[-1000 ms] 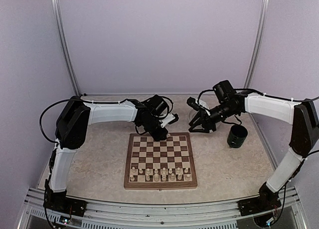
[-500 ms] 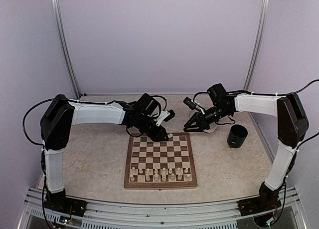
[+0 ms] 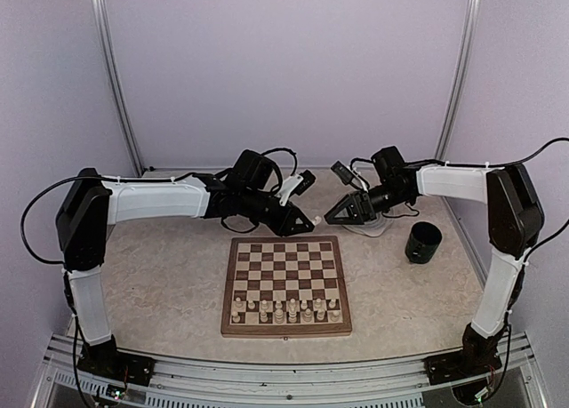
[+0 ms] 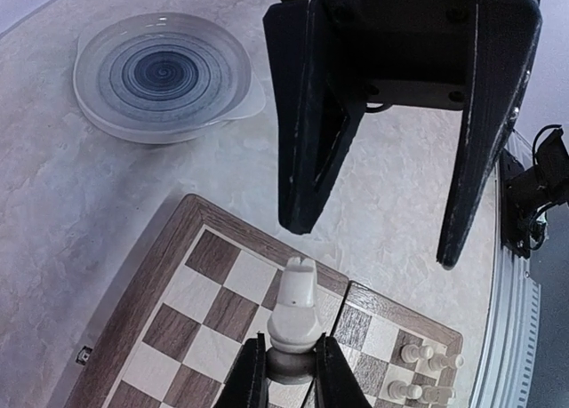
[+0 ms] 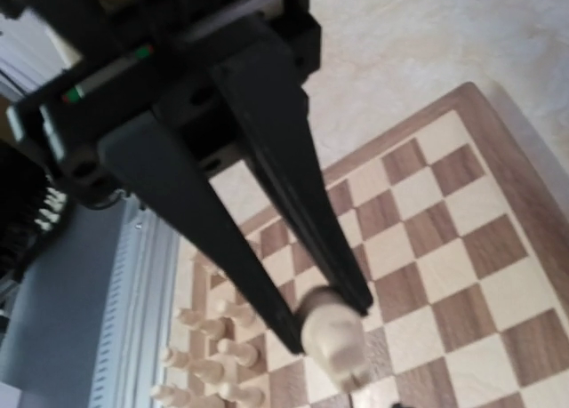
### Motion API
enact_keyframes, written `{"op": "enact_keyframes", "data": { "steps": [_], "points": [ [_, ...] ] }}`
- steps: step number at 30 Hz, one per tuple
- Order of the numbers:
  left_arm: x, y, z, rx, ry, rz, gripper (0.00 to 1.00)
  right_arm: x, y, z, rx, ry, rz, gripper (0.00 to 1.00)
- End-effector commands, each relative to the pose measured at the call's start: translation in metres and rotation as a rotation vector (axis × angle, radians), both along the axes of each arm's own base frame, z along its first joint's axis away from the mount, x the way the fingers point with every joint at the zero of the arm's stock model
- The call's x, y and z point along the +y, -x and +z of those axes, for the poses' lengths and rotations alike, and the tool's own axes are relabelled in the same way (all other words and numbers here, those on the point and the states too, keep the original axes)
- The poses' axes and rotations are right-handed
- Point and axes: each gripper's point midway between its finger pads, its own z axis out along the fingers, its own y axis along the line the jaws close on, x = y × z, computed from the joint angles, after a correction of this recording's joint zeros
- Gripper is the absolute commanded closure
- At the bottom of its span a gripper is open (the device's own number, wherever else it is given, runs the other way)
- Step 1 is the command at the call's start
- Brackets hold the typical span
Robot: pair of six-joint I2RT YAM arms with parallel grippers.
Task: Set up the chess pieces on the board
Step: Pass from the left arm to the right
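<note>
Left gripper now past far edge of board, clamped on chess piece. Right gripper has moved in tip-to-tip, jaws apart, holding nothing.

no legible text, labels, brands or numbers anywhere

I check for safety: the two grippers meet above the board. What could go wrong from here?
The left gripper pinches a chess piece only by its base, so it could slip. The open right gripper stands close over it; a bump may drop it onto the board.
</note>
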Motion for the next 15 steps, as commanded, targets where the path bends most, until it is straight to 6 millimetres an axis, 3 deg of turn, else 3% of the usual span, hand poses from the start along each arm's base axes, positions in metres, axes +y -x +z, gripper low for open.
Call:
{"op": "enact_keyframes", "data": {
  "steps": [1, 15],
  "points": [
    [-0.013, 0.003, 0.01, -0.011, 0.038, -0.037, 0.92, 0.004, -0.002, -0.002, 0.07, -0.045, 0.024, 0.52],
    [-0.023, 0.007, 0.01, 0.01, 0.055, -0.074, 0.91, 0.009, 0.0, -0.005, 0.132, -0.082, 0.053, 0.6]
  ]
}}
